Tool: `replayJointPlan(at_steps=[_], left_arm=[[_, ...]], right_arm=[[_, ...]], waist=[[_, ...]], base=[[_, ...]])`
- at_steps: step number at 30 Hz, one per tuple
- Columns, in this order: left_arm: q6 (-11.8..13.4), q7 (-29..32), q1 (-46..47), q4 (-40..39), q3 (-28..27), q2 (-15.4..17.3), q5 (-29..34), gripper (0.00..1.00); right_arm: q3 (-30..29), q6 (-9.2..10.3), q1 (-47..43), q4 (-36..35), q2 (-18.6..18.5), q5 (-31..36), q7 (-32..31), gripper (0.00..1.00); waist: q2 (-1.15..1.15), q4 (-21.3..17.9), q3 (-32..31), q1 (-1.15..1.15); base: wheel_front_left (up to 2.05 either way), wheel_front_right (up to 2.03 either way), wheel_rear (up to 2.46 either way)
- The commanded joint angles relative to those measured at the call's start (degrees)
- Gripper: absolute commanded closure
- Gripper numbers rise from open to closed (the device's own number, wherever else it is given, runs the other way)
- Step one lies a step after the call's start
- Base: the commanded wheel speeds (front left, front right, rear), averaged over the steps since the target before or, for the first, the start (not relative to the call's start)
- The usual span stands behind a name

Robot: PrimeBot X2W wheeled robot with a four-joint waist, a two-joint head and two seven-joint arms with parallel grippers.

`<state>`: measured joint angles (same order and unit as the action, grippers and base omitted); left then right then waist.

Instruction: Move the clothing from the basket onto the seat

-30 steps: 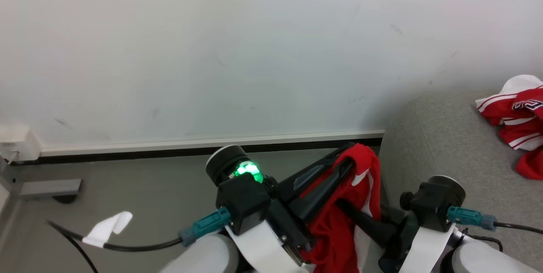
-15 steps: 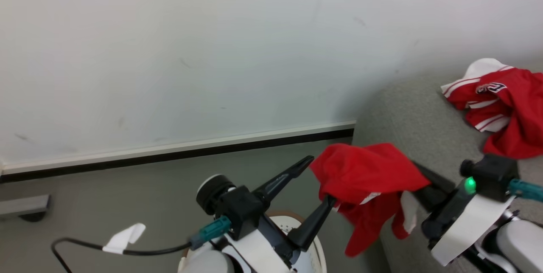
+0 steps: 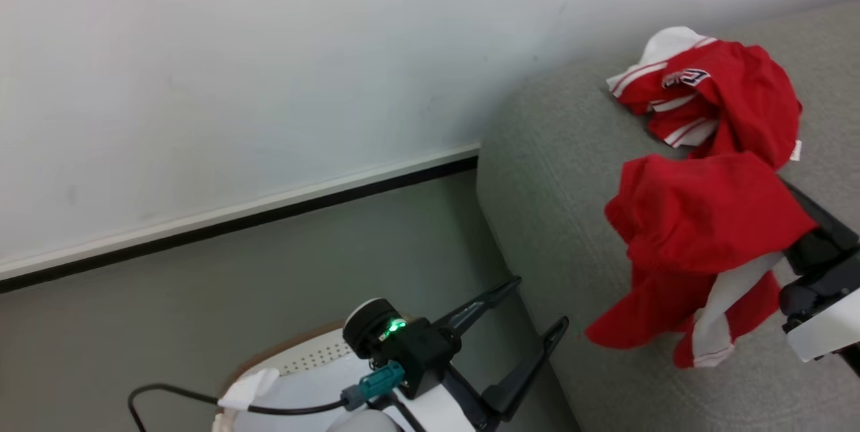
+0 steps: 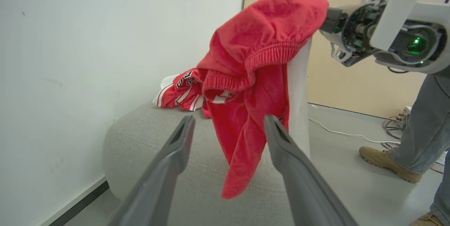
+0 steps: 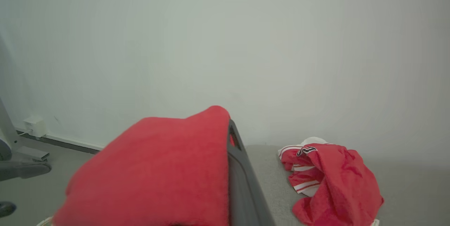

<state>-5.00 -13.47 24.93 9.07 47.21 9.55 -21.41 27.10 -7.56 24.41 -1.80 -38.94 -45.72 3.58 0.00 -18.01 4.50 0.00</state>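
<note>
Grips one red garment in the shut right gripper, hanging directly over the seat near its end edge, just short of the clothing heaped toward the back. With the left gripper wide open and empty off that edge, by the basket.

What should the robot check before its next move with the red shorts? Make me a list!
1. Right gripper shut on the shorts: ok.
2. Left gripper open and off the shorts: ok.
3. Shorts hanging over the sofa, not the floor: ok.
4. Hem of the shorts touching the sofa: cannot tell.
5. Bare sofa in front of the jersey for the shorts to land on: ok.
6. Person standing apart from both arms: ok.
7. Basket emptied: cannot tell, the left arm hides its inside.
</note>
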Motion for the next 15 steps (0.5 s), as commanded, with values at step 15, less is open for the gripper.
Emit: replayJointPlan(at_steps=[15], left_arm=[[-0.66, -1.33, 4.90, 2.40, 0.69, -0.57, 2.50, 0.00]], right_arm=[[-13.24, 0.14, -0.86, -1.14, 5.61, 6.42, -2.15, 1.00]], waist=[[0.00, -1.65, 9.71, 0.00]], base=[[0.00, 0.00, 0.00]])
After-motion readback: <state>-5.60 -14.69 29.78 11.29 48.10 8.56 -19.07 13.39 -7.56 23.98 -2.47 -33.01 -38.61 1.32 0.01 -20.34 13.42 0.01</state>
